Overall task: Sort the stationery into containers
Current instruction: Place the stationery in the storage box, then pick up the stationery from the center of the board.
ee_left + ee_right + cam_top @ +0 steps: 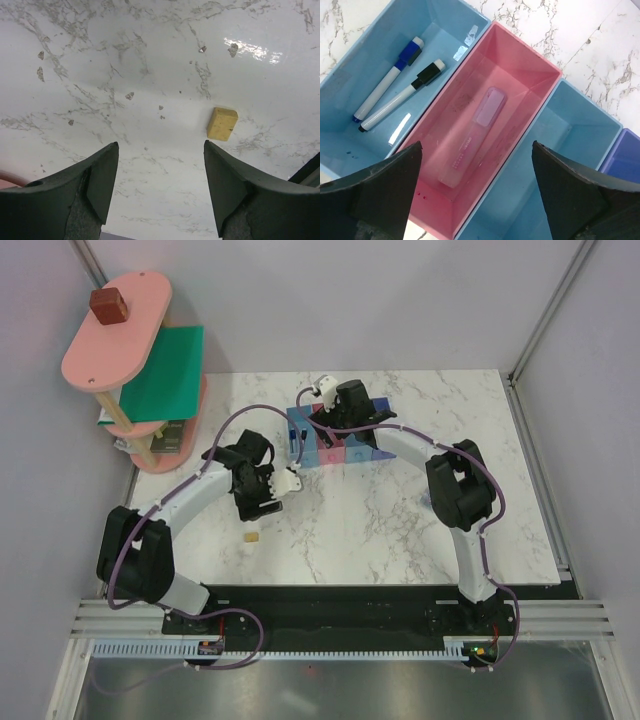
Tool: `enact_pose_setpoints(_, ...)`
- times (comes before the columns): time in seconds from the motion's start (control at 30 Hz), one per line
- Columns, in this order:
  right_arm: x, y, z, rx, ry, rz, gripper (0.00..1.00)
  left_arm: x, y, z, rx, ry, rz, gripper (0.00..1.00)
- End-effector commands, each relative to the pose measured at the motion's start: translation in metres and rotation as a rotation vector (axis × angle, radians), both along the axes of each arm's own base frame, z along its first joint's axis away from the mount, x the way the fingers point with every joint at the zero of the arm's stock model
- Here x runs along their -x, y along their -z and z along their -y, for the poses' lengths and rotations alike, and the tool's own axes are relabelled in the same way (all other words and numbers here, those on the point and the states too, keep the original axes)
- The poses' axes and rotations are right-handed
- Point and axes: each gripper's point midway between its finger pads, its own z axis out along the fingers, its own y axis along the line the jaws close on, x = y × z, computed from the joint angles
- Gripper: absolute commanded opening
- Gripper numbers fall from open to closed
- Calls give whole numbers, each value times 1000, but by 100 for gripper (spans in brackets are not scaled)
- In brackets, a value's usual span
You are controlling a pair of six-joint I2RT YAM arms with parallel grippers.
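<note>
The containers (303,430) are a joined row at the table's back middle. In the right wrist view the blue bin (350,100) holds two white markers (400,102), one blue-capped, one black-capped. The pink bin (530,75) holds the pink-lilac bar (475,132). The light blue bin (545,160) looks empty, and only a corner of the purple-blue bin (626,157) shows. My right gripper (476,145) is open and empty above the pink bin. My left gripper (161,145) is open and empty above bare table, with the tan block (222,123) just beyond its right finger. The mint-green piece is out of view, and the purple-blue bundle is partly in view beside my right arm.
A pink-and-green tiered shelf (140,350) stands at the back left with a brown cube (108,305) on top. The tan block (252,536) lies on the marble near the left arm. A metal frame post (545,330) rises at the right back corner.
</note>
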Motion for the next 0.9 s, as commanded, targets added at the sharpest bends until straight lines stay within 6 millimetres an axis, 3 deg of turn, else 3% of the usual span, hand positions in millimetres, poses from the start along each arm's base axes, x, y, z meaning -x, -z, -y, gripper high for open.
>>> enact_pose_setpoints(0.0, -3, -41, -4, -35, -16, 69, 98, 27, -6, -5, 10, 37, -36, 76)
enact_pose_setpoints(0.2, -6, -87, 6, -16, 2, 150, 98, 64, 14, -16, -24, 74, -110, 77)
enact_pose_setpoints(0.33, -13, -122, 28, 44, 60, 237, 98, 76, 24, -13, -13, 82, -158, 77)
enact_pose_setpoints(0.53, -17, -167, 67, 68, 115, 303, 98, 65, 44, -4, 1, 57, -167, 75)
enact_pose_setpoints(0.73, -13, -200, 118, 79, 199, 329, 98, 57, 65, -2, -14, 26, -187, 72)
enact_pose_setpoints(0.83, -10, -213, 141, 79, 237, 339, 98, 55, 76, -5, -35, 15, -181, 63)
enact_pose_setpoints(0.87, -10, -215, 150, 81, 254, 341, 98, 54, 78, -6, -40, 12, -178, 55)
